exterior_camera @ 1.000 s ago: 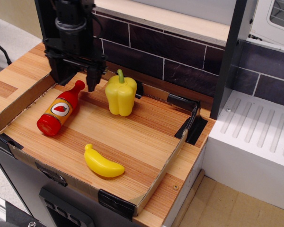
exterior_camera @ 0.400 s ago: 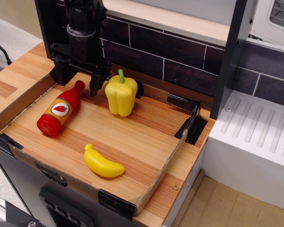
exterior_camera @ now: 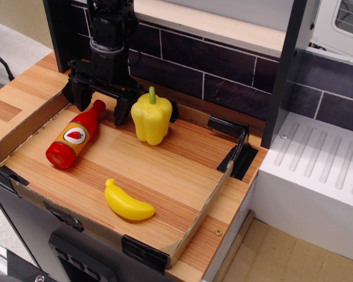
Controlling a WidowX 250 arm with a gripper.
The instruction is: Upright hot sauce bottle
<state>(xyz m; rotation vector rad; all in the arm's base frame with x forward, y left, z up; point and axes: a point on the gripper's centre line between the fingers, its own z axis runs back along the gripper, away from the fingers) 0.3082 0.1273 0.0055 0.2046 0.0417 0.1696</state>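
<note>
The hot sauce bottle [exterior_camera: 73,136] is red with an orange-yellow label and a red chili on it. It lies on its side on the wooden tray [exterior_camera: 182,170], at the left, with its narrow neck pointing to the back right. My black gripper [exterior_camera: 100,111] hangs over the neck end, open. One finger [exterior_camera: 81,101] is left of the cap and the other finger [exterior_camera: 120,115] is right of it. The fingers do not grip the bottle.
A yellow bell pepper [exterior_camera: 150,117] stands just right of the gripper, close to the right finger. A yellow banana [exterior_camera: 127,202] lies near the tray's front edge. The tray has low cardboard walls. A dark tiled wall [exterior_camera: 223,76] runs behind and a white sink unit [exterior_camera: 317,170] stands at the right.
The gripper has opened wider and come down, shifting slightly right. Its fingers now stand on either side of the bottle's neck. The bottle, pepper and banana have not moved.
</note>
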